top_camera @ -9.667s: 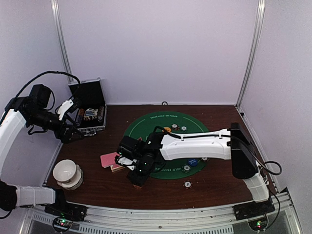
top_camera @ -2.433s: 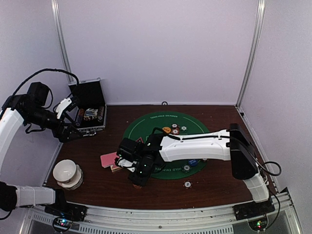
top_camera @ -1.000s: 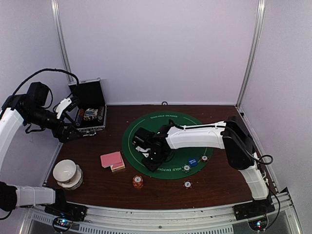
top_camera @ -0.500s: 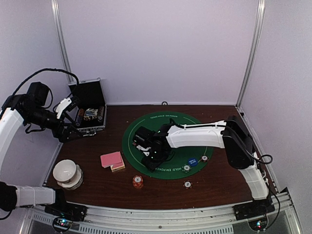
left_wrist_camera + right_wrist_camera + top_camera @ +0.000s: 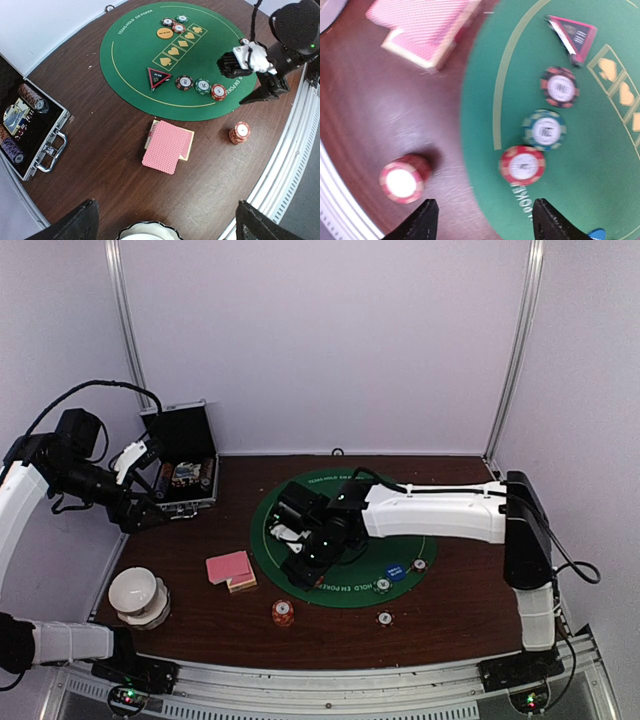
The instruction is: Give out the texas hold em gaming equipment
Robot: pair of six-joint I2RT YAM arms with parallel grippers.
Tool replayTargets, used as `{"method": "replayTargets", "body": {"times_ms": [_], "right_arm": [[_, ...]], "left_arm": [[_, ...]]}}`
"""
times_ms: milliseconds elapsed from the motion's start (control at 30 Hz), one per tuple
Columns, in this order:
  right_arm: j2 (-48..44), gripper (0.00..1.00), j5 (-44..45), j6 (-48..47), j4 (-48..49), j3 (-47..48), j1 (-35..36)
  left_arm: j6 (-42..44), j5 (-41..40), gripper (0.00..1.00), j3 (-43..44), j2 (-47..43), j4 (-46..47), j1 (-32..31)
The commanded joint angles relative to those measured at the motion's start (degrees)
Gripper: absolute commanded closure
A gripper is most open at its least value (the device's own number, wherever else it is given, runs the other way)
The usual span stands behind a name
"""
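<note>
A dark wooden table (image 5: 440, 625) inside pale walls carries a round green mat (image 5: 150, 45), and everything below is placed by that mat.

The right gripper (image 5: 482, 206) hangs over the mat's near-left rim with its jaws spread wide and nothing between them. Just under it a row of three chips lies inside the rim: a red chip (image 5: 522, 165), a green chip (image 5: 544, 129) and a dark chip (image 5: 560, 86). A red triangle (image 5: 572, 35) lies further in. A chip stack (image 5: 402, 180) stands on bare wood just off the mat's near edge. The cards (image 5: 167, 145) sit off its left edge. An orange disc (image 5: 164, 33) lies at the mat's far side and a blue disc (image 5: 397, 570) at its near right.

The row looks placed, so the step is probably getting clear and fetching the next piece.

- Stay at this height. A sideways swing much lower could sweep the row out of line.
- If the stack is next, come down square over it with a finger on each side. It is narrow, and a glancing touch would likely topple it.

The left gripper (image 5: 140, 515) is also wide open and empty, well left of the mat by the case (image 5: 185, 465).
</note>
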Motion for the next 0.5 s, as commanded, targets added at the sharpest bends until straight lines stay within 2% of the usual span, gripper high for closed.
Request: {"method": "replayTargets", "body": {"times_ms": [0, 200, 467], "right_arm": [[-0.62, 0.29, -4.17, -1.93, -0.44, -0.06, 3.99], [4.1, 0.23, -6.95, -2.98, -1.29, 3.88, 6.43], [8.01, 0.23, -8.09, -4.29, -2.87, 7.48, 7.05]], "left_arm": [[1.31, 1.7, 0.02, 1.22, -0.3, -0.2, -0.12], [1.37, 1.95, 0.02, 1.39, -0.45, -0.24, -0.19], [1.48, 1.88, 0.02, 1.44, -0.62, -0.47, -0.15]]}}
